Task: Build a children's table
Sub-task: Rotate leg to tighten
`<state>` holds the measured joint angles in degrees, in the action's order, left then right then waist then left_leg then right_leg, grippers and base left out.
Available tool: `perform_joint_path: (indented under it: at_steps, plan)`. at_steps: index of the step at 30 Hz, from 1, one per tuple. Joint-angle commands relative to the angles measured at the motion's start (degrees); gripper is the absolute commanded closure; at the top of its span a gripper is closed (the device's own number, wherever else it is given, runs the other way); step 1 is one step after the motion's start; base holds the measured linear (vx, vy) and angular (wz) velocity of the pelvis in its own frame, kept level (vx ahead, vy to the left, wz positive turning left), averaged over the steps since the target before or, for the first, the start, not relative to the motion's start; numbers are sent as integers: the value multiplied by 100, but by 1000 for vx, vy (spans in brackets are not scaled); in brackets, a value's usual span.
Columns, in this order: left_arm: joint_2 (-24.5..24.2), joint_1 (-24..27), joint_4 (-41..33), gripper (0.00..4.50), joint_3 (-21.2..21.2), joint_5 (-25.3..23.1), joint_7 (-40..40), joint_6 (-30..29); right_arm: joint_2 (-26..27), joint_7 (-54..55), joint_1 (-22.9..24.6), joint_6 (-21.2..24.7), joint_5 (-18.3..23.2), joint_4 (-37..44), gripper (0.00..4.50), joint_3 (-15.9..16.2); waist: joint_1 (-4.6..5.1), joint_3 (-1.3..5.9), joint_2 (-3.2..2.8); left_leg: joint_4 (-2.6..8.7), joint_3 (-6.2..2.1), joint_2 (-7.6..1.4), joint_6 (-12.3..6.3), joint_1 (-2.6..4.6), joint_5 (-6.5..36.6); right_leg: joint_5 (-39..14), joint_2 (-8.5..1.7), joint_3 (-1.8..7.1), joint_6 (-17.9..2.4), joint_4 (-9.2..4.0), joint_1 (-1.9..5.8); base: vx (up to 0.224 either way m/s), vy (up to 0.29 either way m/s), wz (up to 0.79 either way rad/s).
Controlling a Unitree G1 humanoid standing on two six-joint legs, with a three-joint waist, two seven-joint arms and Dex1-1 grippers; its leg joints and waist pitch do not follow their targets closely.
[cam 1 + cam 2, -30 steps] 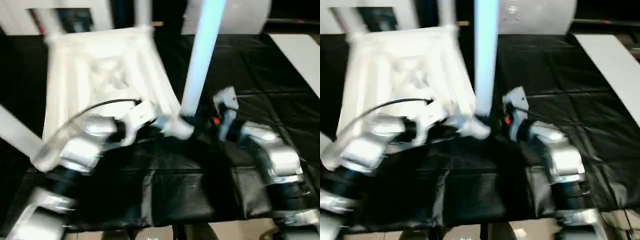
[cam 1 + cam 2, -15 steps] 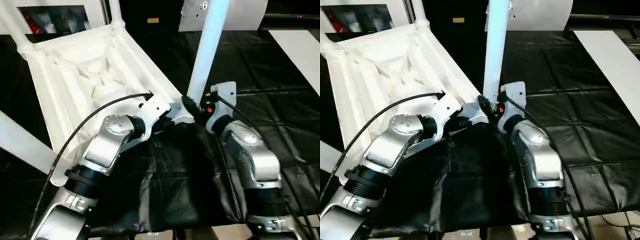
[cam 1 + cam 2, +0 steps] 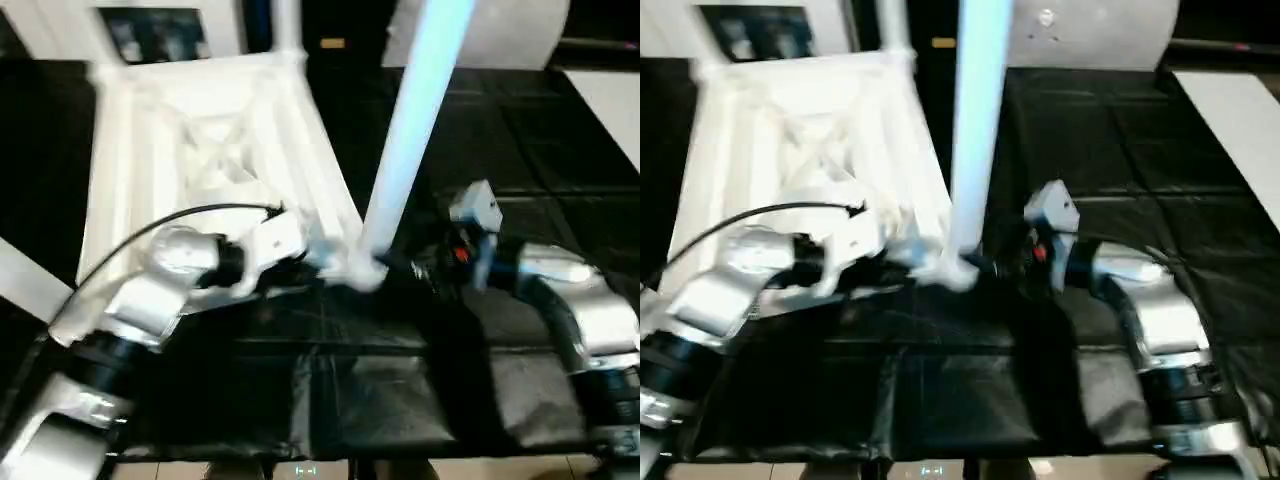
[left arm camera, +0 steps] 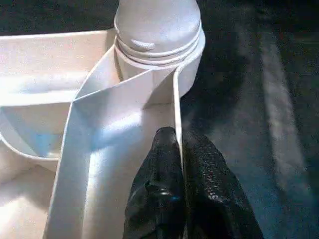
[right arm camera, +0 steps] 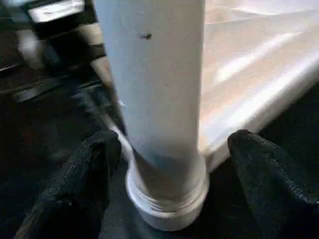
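Overhead, left eye view: the children's table [image 3: 200, 150] lies upside down on the black-covered worktable [image 3: 520, 150], its X-ribbed underside facing up, and one leg [image 3: 415, 120] rises from the near corner socket [image 3: 362, 268].
Left arm, same view: the left gripper [image 3: 318, 258] reaches along the table's near edge, right beside that corner socket.
Right arm, same view: the right gripper [image 3: 425, 262] sits just to the right of the leg's foot, a small way off it; its fingers are too blurred here to judge.
Right eye view: same layout, with another leg [image 3: 892, 25] standing at the far corner of the upturned top.
Left wrist view: the two black fingers [image 4: 159, 189] are pressed together on a thin upright rib of the table rim [image 4: 177, 124], one finger on each side of it, so the rim is pinched between them.
Table against left jaws: the corner socket with the leg seated in it lies straight ahead of the fingertips, near but not touched.
Right wrist view: the fingers [image 5: 82, 174] are spread wide, one on each side of the leg's base, with a clear gap on both sides.
Table against right jaws: the leg stands between them, not touched, screwed into the socket, with the table's edge running away behind it.
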<state>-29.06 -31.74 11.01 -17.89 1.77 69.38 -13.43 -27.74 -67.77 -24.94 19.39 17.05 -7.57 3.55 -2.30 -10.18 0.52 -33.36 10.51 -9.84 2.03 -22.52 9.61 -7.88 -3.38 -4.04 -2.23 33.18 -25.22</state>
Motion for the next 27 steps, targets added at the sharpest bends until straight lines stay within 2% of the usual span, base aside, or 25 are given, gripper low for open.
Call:
perform_joint_path:
  at_steps: [1, 3, 8, 10, 11, 12, 14, 16, 19, 26, 27]
  plan:
    - [-21, -5, -193, 450, -220, 162, 490, 244, -115, -442, -58, -39, 163, -115, 89, 104, 26, 503, 38, 317, -93, -353, -833, 157, 650, -1192, -491, 332, -1460, -278, 388, 0, 0, 0]
    - [-47, -4, -204, 450, -238, 179, 555, 260, -138, -551, -85, -8, 197, -149, 89, 139, 7, 500, 27, 317, -97, -358, -807, 153, 660, -1269, -496, 331, -1463, -276, 382, 0, 0, 0]
    - [-80, -30, -111, 450, -299, 192, 667, 441, -157, -969, -257, -12, 259, -421, 133, 296, -10, 508, 68, 312, -98, -351, -719, 140, 717, -1569, -509, 329, -1375, -300, 386, 0, 0, 0]
    - [-78, -35, -94, 450, -301, 182, 682, 469, -163, -1046, -284, -26, 277, -475, 151, 333, -22, 509, 55, 310, -96, -352, -700, 146, 730, -1633, -510, 333, -1339, -307, 381, 0, 0, 0]
    - [-79, -34, -92, 450, -300, 183, 694, 474, -173, -1085, -287, -41, 278, -494, 151, 354, -20, 511, 58, 312, -98, -353, -690, 144, 720, -1631, -507, 332, -1331, -304, 382, 0, 0, 0]
    - [-81, -34, -89, 450, -300, 181, 696, 480, -176, -1113, -283, -47, 279, -496, 171, 362, -23, 519, 63, 309, -99, -351, -691, 141, 708, -1621, -509, 330, -1325, -302, 388, 0, 0, 0]
    - [-87, -34, -82, 450, -301, 174, 698, 490, -182, -1147, -279, -35, 290, -499, 178, 369, -23, 527, 68, 306, -100, -348, -696, 135, 654, -1558, -503, 330, -1326, -290, 389, 0, 0, 0]
    - [-95, -34, -67, 450, -300, 169, 706, 505, -191, -1187, -279, -18, 305, -505, 212, 372, -25, 527, 69, 302, -97, -344, -701, 134, 667, -1581, -503, 330, -1324, -294, 390, 0, 0, 0]
    - [-103, -38, -43, 450, -301, 164, 715, 530, -195, -1242, -286, -2, 317, -522, 232, 372, -31, 537, 73, 297, -96, -339, -710, 131, 621, -1577, -501, 329, -1305, -290, 393, 0, 0, 0]
    - [-85, -48, 11, 450, -293, 145, 674, 555, -160, -1231, -238, 87, 426, -479, 248, 388, -51, 553, 72, 283, -90, -335, -755, 128, 550, -1468, -493, 326, -1338, -272, 396, 0, 0, 0]
    - [-54, -44, 6, 450, -270, 144, 600, 503, -99, -1116, -209, 148, 449, -422, 248, 360, -53, 552, 55, 285, -94, -338, -752, 127, 549, -1477, -490, 324, -1341, -276, 396, 0, 0, 0]
